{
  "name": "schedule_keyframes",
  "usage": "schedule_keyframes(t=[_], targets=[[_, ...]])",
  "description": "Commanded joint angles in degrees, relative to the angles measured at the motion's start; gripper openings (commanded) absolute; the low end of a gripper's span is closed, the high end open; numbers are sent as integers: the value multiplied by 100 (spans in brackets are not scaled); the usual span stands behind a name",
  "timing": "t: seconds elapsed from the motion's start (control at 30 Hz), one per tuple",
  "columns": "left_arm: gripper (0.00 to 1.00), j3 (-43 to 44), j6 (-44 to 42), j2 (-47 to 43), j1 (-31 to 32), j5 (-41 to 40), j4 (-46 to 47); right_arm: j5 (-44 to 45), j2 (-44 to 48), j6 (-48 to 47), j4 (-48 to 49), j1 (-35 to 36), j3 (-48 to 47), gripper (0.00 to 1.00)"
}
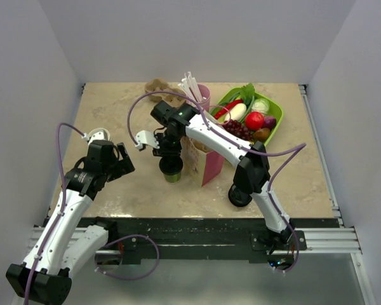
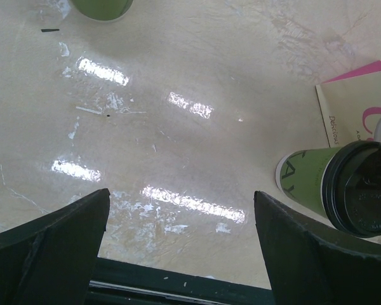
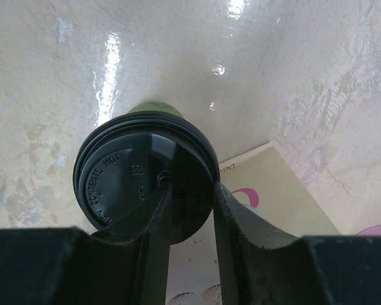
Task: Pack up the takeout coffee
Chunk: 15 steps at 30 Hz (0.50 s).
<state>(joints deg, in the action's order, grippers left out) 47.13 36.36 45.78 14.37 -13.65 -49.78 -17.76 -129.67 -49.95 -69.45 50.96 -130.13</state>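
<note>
The left gripper hangs over bare tabletop, its jaws wide apart and holding nothing. To its right the takeout coffee stands upright just beside the pink bag. The right gripper sits on the lid with its fingers nearly together; whether they grip it, I cannot tell.

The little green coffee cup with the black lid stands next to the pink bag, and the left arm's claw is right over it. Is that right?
Not quite: the right gripper is over the takeout coffee, as the right wrist view shows. The left gripper is open, off to one side. The cup does stand beside the pink bag.
</note>
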Motion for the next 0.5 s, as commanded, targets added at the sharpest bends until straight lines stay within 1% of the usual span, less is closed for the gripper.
schedule_keyframes(t=[0.0,0.1,0.27,0.33,0.4,0.47], targets=[[100,103,-59,-52,-31,20,179,-315,126,100,-148,-16,189,32],[100,103,-41,-87,-31,20,153,-439,178,109,-148,-16,277,27],[100,112,11,-96,-31,-33,118,-474,380,91,-69,-16,523,22],[100,112,38,-122,-22,-76,118,-474,529,135,1,-16,742,19],[99,121,47,-139,-22,-103,117,-448,644,240,212,-16,953,11],[100,138,64,-139,-22,-129,118,-430,793,293,361,-7,1085,10]])
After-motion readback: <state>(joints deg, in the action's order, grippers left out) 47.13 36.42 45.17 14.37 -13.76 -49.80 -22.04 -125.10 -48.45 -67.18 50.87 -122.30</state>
